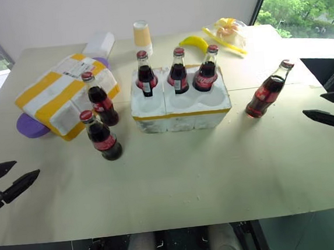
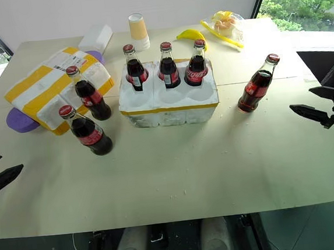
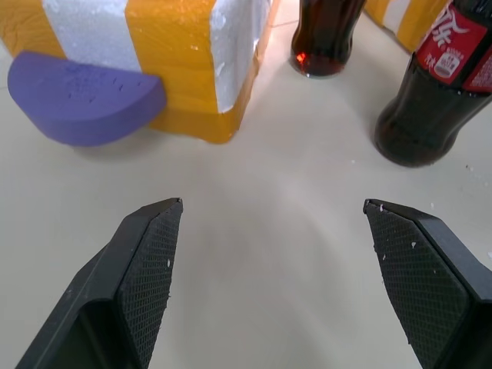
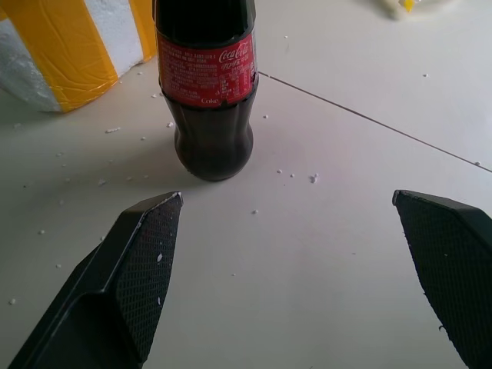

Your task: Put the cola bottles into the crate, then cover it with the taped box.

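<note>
Crate (image 1: pixel 180 106): white foam block, yellow tape band along front top edge, at table centre. Three cola bottles (image 1: pixel 177 71) stand upright in its back-row holes; the three front holes are empty. Two more bottles stand upright on the table at the crate's 9 o'clock, one (image 1: pixel 100 100) just behind the other (image 1: pixel 101 136). Sixth bottle (image 1: pixel 267 90) stands alone at 3 o'clock. Taped box (image 1: pixel 65 94): white foam, wide yellow stripes, shipping label on top, lying at 10 o'clock, close behind the two loose bottles.

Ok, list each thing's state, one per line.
crate: back three holes filled, front three empty
loose bottles: three, upright on table, capped
taped box: off the crate
cup: upside down
left pincer: open, empty
right pincer: open, empty
</note>
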Motion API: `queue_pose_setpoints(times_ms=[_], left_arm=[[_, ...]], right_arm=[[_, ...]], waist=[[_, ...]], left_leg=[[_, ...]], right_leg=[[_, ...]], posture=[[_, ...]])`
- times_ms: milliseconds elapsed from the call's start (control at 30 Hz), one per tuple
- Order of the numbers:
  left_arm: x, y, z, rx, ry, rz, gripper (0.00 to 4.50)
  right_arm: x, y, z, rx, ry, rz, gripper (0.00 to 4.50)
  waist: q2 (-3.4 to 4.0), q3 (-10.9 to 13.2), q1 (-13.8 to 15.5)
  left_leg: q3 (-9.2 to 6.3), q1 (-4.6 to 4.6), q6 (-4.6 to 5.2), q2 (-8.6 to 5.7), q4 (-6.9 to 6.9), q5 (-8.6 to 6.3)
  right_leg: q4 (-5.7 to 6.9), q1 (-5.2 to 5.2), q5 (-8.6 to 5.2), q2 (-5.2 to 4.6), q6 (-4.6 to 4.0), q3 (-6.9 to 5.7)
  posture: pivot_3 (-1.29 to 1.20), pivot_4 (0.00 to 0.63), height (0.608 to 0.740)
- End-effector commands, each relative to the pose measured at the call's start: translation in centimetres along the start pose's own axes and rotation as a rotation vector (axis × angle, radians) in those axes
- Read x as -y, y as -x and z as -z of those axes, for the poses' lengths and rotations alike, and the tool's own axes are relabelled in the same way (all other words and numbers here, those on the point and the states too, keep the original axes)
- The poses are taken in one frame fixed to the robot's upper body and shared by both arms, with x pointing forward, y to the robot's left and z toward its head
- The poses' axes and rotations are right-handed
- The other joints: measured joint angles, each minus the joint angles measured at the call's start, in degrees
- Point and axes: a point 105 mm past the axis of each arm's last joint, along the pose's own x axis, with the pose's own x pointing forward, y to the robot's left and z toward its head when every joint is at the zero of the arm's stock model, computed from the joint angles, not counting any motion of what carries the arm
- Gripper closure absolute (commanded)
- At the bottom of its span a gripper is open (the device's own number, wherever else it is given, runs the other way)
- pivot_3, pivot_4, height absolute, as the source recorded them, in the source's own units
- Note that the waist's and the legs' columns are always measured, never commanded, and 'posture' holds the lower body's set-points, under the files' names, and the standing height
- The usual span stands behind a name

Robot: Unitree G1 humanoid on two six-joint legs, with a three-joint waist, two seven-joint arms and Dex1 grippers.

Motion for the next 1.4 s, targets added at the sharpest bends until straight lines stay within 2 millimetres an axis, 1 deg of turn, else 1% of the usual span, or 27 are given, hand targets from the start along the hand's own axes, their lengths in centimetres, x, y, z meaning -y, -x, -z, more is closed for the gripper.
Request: queue_pose_setpoints(times_ms=[33, 367, 400, 433, 567, 633, 667, 733, 833, 867, 1000, 1167, 1267, 1400], left_arm=[[-0.3, 0.2, -0.7, 0.008, -0.027, -0.008, 0.55], [-0.1, -0.5, -0.6, 0.011, 0.015, 0.01, 0.55], [0.0, -0.6, -0.7, 0.017, 0.014, 0.018, 0.02], [0.2, -0.7, -0.8, 0.021, 0.009, 0.025, 0.01], [1.1, -1.2, -1.1, 0.027, -0.003, 0.073, 0.01], [1.7, -1.6, -1.6, 0.035, -0.011, 0.115, 0.01], [2.1, -1.8, -2.0, 0.041, -0.017, 0.143, 0.01], [2.7, -2.1, -2.7, 0.049, -0.023, 0.183, 0.01], [4.1, -3.2, -3.5, 0.04, -0.067, 0.272, 0.01], [4.5, -3.6, -3.6, 0.036, -0.084, 0.296, 0.01], [5.8, -4.8, -4.0, 0.034, -0.126, 0.379, 0.01], [7.2, -6.6, -4.0, 0.03, -0.181, 0.453, 0.01], [7.5, -7.5, -3.7, 0.03, -0.193, 0.479, 0.01], [7.7, -9.2, -3.6, 0.051, -0.178, 0.495, 0.01]], right_arm=[[0.4, 0.6, -1.2, 0.056, 0.021, 0.024, 0.0], [0.4, 0.4, -0.8, 0.061, -0.019, 0.024, 0.0], [0.2, 0.3, -0.7, 0.056, -0.025, 0.014, 0.0], [0.0, 0.3, -0.7, 0.052, -0.026, 0.004, 0.0], [-0.1, 0.6, -1.9, 0.062, 0.01, 0.004, 0.0], [-0.1, 1.1, -2.8, 0.075, 0.019, 0.007, 0.0], [-0.4, 1.4, -3.4, 0.083, 0.014, -0.01, 0.0], [-1.4, 1.7, -4.2, 0.094, 0.009, -0.057, 0.0], [-5.6, 2.3, -6.4, 0.106, 0.013, -0.252, 0.0], [-6.7, 2.5, -6.9, 0.103, 0.014, -0.296, 0.0], [-10.5, 2.8, -8.1, 0.092, 0.041, -0.416, 0.0], [-16.2, 2.9, -10.3, 0.162, 0.033, -0.602, 0.0], [-18.3, 2.1, -10.9, 0.186, 0.048, -0.644, 0.0], [-19.5, 1.2, -11.3, 0.206, 0.05, -0.654, 0.0]], waist=[[0.0, 0.0, 0.0], [0.0, 0.0, 0.0], [0.0, 0.0, 0.0], [0.0, 0.0, 0.0], [0.0, 0.0, 0.0], [0.01, 0.0, 0.1], [0.01, 0.0, 0.2], [0.01, 0.0, 0.3], [0.03, 0.0, 0.4], [0.06, 0.0, 0.4], [0.05, 0.0, 0.4], [0.05, 0.0, 0.4], [0.02, 0.0, 0.5], [0.01, 0.0, 0.7]], left_leg=[[0.0, 0.0, 0.0, 0.0, 0.0, 0.0], [0.0, 0.01, 0.0, 0.0, 0.0, 0.01], [0.0, 0.01, 0.0, 0.0, 0.0, 0.02], [0.0, 0.02, -0.01, 0.0, 0.0, 0.02], [0.01, 0.02, -0.02, 0.0, 0.0, 0.03], [0.01, 0.02, -0.02, 0.0, 0.01, 0.04], [0.01, 0.02, -0.02, -0.01, 0.01, 0.04], [-0.01, 0.02, -0.02, -0.01, 0.01, 0.04], [-0.03, 0.03, -0.02, 0.0, 0.01, 0.04], [-0.05, 0.03, -0.02, 0.0, 0.01, 0.04], [-0.07, 0.05, -0.01, 0.01, 0.01, 0.03], [-0.11, 0.04, 0.01, 0.01, 0.01, 0.01], [-0.12, 0.04, 0.09, 0.0, 0.01, -0.04], [-0.13, 0.02, 0.13, -0.03, 0.03, -0.06]], right_leg=[[0.0, 0.0, 0.0, 0.0, 0.0, 0.0], [0.01, 0.04, 0.0, 0.01, 0.01, 0.0], [0.01, 0.04, 0.01, 0.01, 0.01, 0.0], [0.02, 0.05, 0.01, 0.01, 0.02, 0.0], [0.05, 0.05, 0.02, 0.01, 0.04, 0.0], [0.05, 0.06, 0.02, 0.01, 0.04, 0.0], [0.05, 0.06, 0.02, 0.01, 0.05, 0.0], [0.06, 0.07, 0.02, 0.01, 0.04, 0.0], [0.09, 0.07, 0.03, 0.01, 0.05, 0.0], [0.1, 0.07, 0.03, 0.01, 0.06, -0.01], [0.1, 0.09, 0.03, 0.02, 0.05, 0.0], [0.11, 0.08, 0.03, 0.03, 0.04, -0.01], [0.09, 0.1, 0.03, 0.02, 0.03, 0.0], [0.08, 0.09, 0.03, 0.02, 0.01, 0.0]], posture=[[0.0, 0.15, 0.74], [0.0, 0.15, 0.74], [0.0, 0.15, 0.74], [0.0, 0.15, 0.74], [0.0, 0.15, 0.74], [0.0, 0.15, 0.74], [0.0, 0.15, 0.74], [0.0, 0.15, 0.74], [0.0, 0.15, 0.74], [0.0, 0.15, 0.74], [0.0, 0.15, 0.74], [0.0, 0.15, 0.74], [0.0, 0.15, 0.74], [0.0, 0.15, 0.74]])
